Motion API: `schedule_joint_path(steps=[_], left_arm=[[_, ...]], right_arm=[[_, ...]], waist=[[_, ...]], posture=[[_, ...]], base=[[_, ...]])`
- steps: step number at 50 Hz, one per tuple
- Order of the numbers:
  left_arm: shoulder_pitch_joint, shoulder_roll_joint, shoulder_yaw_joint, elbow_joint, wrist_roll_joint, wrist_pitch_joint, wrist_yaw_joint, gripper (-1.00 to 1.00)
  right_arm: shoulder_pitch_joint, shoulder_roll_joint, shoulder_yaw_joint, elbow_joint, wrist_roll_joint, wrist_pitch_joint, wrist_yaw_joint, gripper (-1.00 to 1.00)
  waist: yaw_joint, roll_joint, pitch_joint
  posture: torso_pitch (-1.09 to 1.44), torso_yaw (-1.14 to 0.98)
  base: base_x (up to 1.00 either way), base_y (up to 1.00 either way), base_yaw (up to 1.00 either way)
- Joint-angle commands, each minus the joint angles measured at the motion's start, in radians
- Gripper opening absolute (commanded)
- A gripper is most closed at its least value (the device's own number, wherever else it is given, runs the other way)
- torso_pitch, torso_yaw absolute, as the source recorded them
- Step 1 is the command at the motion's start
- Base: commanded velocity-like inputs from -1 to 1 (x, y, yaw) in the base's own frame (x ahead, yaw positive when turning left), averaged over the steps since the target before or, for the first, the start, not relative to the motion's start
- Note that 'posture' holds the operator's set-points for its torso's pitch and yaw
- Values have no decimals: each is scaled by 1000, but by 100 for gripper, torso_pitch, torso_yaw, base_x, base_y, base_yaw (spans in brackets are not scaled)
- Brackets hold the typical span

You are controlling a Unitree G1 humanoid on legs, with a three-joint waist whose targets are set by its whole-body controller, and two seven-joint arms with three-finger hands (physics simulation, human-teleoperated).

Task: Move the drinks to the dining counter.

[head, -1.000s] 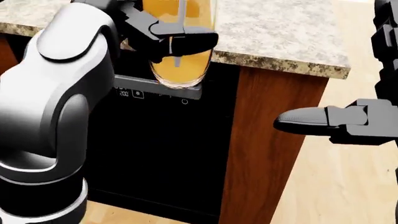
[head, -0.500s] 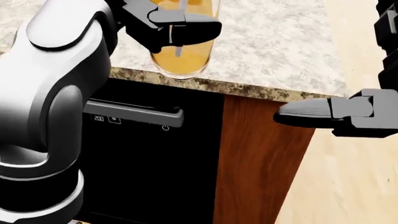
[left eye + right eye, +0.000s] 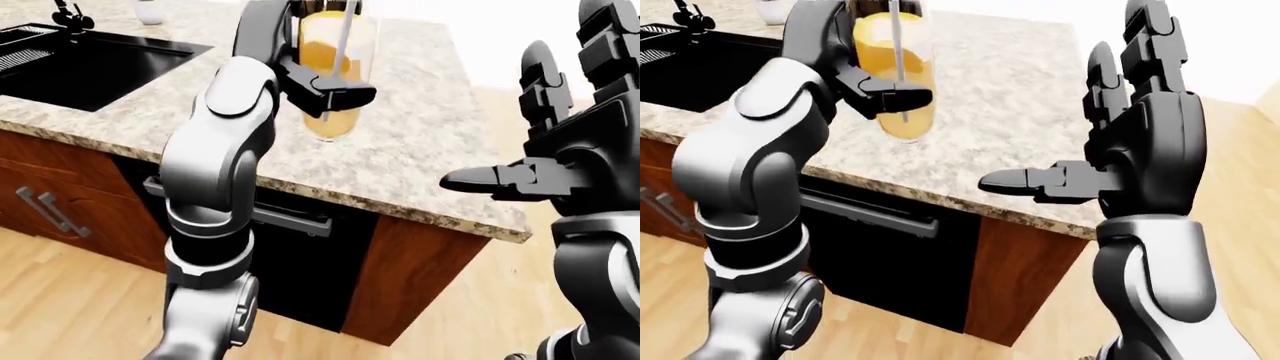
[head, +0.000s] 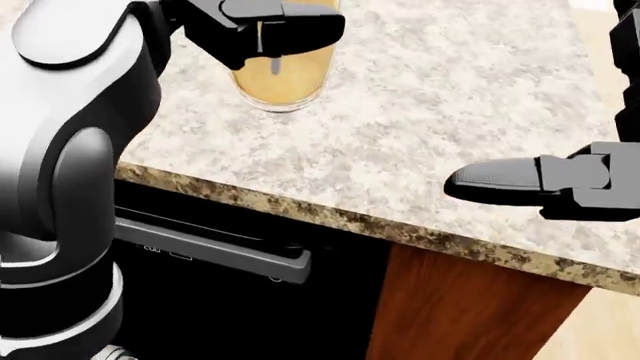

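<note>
A: Where's the drink?

B: In the left hand [image 3: 322,84]. It's a tall clear glass of orange juice [image 3: 335,71] with a straw [image 3: 343,45] standing in it, and the dark fingers [image 4: 290,26] are wrapped round its middle, gripping it.

A: Is the glass down on anything?

B: It's over the speckled granite table [image 4: 440,112], near the edge closest to the robot. In the head view its rounded base shows just below the fingers, with stone all round it. Whether the base touches the stone or hangs just above it, I can't tell.

A: Upright?

B: Close to upright in both eye views, and the straw leans only a little.

A: And the right hand?

B: The right hand [image 3: 1110,150] is empty and spread open. One finger [image 3: 1025,180] points flat toward the left of the right-eye view, the others stand up. It's beside the table's right end, well apart from the glass, touching nothing.

A: What else shows?

B: A black sink [image 3: 95,67] is sunk into the top at the left of the left-eye view, with a dark faucet [image 3: 68,15] at its upper corner. Under the table edge is a black dishwasher [image 3: 300,262] with a grey bar handle [image 4: 215,251], flanked by reddish wood cabinet [image 3: 420,285] panels. The floor [image 3: 70,307] is pale wood planks
</note>
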Motion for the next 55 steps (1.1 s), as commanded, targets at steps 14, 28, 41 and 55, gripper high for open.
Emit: schedule_joint_path(steps=[14, 28, 41, 55], left_arm=[[-24, 10, 11, -25, 6, -22, 7, -100], [-119, -8, 12, 243, -5, -189, 26, -100], [-141, -38, 9, 559, 6, -458, 25, -100], [-199, -47, 20, 828, -16, -641, 31, -100]], right_arm=[[-3, -10, -2, -6, 15, -27, -11, 100], [9, -5, 6, 3, -1, -47, 0, 100], [18, 4, 15, 10, -14, -65, 9, 100], [34, 17, 20, 14, -33, -80, 25, 100]], waist=[[21, -4, -44], [24, -3, -44], [24, -9, -43], [25, -14, -43]], posture=[[0, 0], [0, 0], [0, 0], [0, 0]], base=[[0, 0, 0], [0, 0, 0], [0, 0, 0], [0, 0, 0]])
